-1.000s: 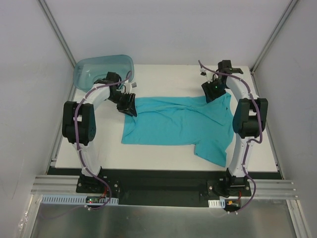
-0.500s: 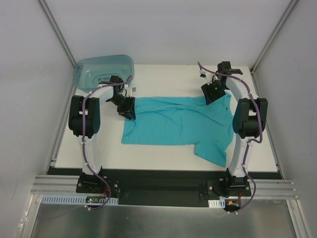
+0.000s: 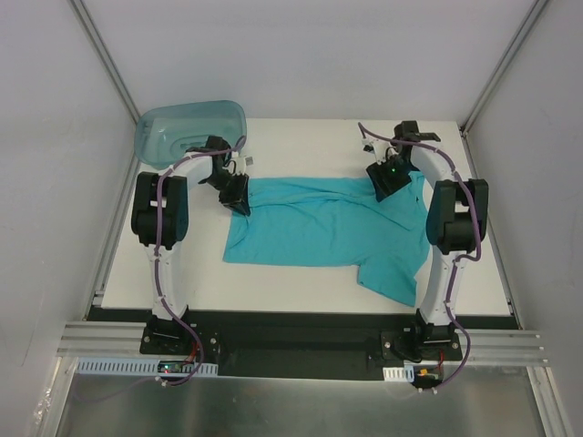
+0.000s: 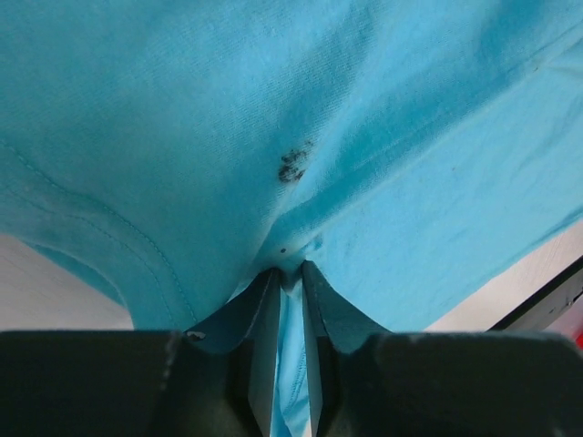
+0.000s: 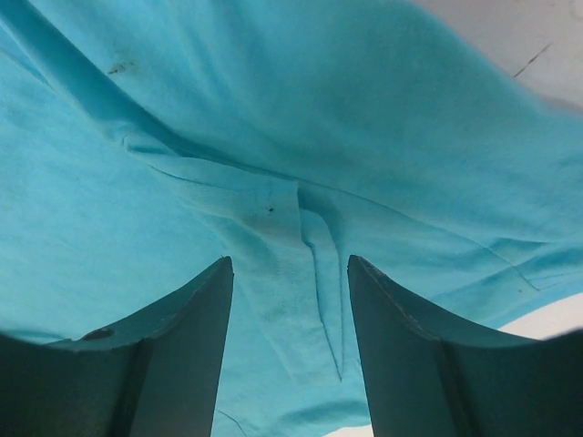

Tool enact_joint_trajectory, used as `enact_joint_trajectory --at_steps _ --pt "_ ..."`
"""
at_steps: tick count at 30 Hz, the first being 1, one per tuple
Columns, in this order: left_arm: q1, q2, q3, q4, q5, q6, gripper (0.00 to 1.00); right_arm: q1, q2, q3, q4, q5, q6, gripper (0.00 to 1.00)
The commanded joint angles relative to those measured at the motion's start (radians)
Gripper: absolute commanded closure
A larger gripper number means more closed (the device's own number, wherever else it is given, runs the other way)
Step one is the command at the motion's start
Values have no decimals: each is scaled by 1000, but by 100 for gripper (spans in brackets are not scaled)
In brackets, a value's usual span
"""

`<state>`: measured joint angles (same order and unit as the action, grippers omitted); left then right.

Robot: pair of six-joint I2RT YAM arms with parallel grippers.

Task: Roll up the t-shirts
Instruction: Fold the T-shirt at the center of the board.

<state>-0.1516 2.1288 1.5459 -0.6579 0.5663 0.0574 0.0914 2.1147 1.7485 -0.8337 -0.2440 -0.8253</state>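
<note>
One teal t-shirt (image 3: 328,228) lies spread across the white table, a sleeve hanging toward the front right. My left gripper (image 3: 239,194) is at the shirt's far left corner, shut on a pinch of the fabric (image 4: 289,273). A small dark stain (image 4: 291,166) marks the cloth just ahead of it. My right gripper (image 3: 390,182) is at the shirt's far right edge, open, its two fingers standing either side of a fabric fold (image 5: 314,246) without closing on it.
A translucent blue-green plastic tub (image 3: 189,127) stands at the table's far left corner, just behind the left arm. The white table (image 3: 301,141) shows bare behind the shirt and along the front edge (image 3: 273,291). Enclosure walls stand on both sides.
The left arm has drawn its elbow in, coming down and closing on the shirt's left corner. The right gripper has come down slightly over the shirt's far right edge.
</note>
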Motion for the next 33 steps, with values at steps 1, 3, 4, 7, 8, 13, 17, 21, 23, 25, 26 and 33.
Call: enact_joint_trajectory --at_steps 1,3,4,7,8,13,17,21,23,25,26,33 --pt "-8 -15 23 -6 3 -33 89 11 -9 -24 -12 21 -35 43" --pt "-8 -20 14 -8 6 -36 96 10 -5 -29 -11 32 -43 43" --pt "-8 -32 8 -11 0 -36 98 10 -1 -33 -10 34 -44 43" --pt "-3 -67 -1 -22 -26 -28 100 14 8 -43 -10 58 -57 43" --pt "7 -76 -3 -26 -29 -24 100 14 14 -44 -10 86 -58 43" --pt "50 -112 -13 -45 -74 7 100 18 44 -43 -7 146 -71 44" --pt "70 -102 -7 -55 -106 42 100 16 54 -46 -8 157 -74 44" --pt "83 -98 3 -57 -150 76 100 18 67 -38 -13 152 -72 45" --pt "90 -95 10 -58 -157 82 100 18 77 -35 -16 161 -74 45" --pt "93 -96 13 -60 -143 94 99 18 83 -35 -18 167 -74 45" --pt "93 -96 13 -60 -138 97 99 18 85 -35 -19 167 -75 45" --pt "98 -101 8 -62 -252 137 100 19 93 -60 -19 196 -77 46"
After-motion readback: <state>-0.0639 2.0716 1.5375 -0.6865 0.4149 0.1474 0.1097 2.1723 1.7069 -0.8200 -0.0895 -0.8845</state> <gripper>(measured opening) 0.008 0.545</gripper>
